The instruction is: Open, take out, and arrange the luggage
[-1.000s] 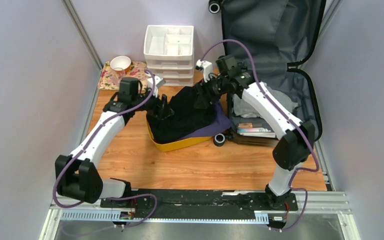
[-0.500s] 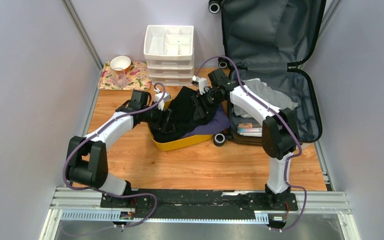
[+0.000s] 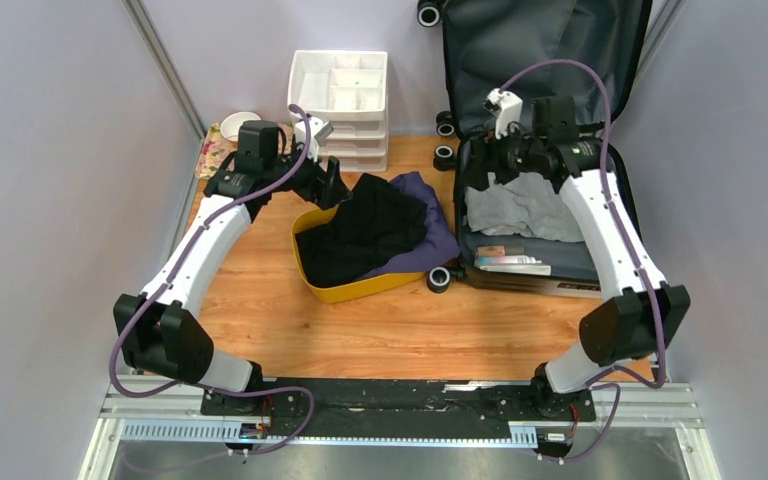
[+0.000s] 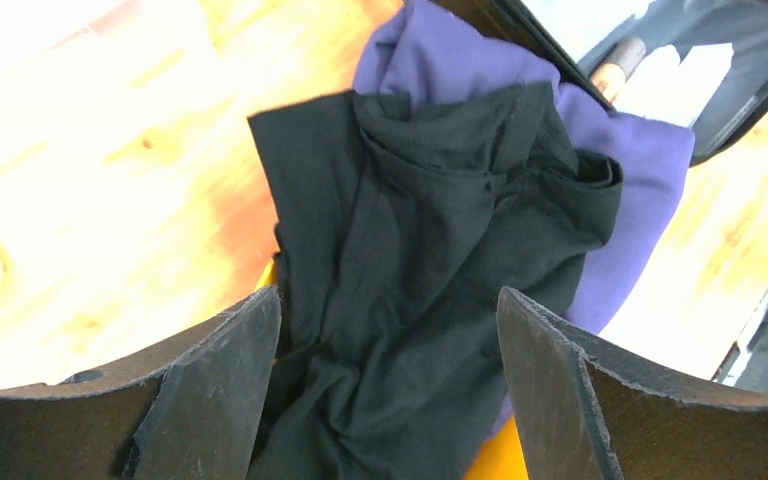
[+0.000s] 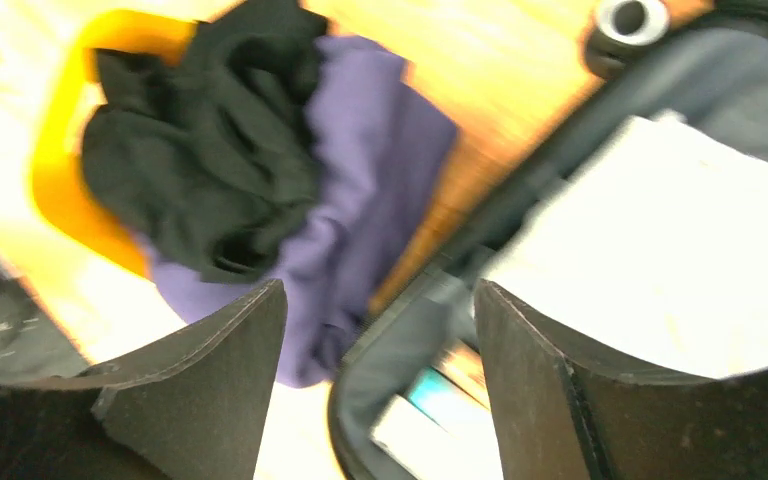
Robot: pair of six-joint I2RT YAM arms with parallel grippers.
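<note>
The open hard-shell suitcase with dark grey lining [image 3: 545, 60] stands right-rear on the wooden bench [image 3: 380, 330]. A black garment [image 3: 370, 225] and a purple garment [image 3: 438, 238] lie in the yellow plastic bin [image 3: 355, 291]. A grey cloth [image 3: 525, 205] is not yet out of the case. The left gripper [image 4: 388, 297] and right gripper [image 5: 378, 287] have their jaws spread and empty.

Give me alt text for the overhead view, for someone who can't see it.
An open suitcase lies at the right of a wooden table with a grey garment inside, and beside it a yellow bin holds a black garment over a purple garment. Two white robot arms reach in, the left arm over the bin's far edge, the right arm over the suitcase.
</note>
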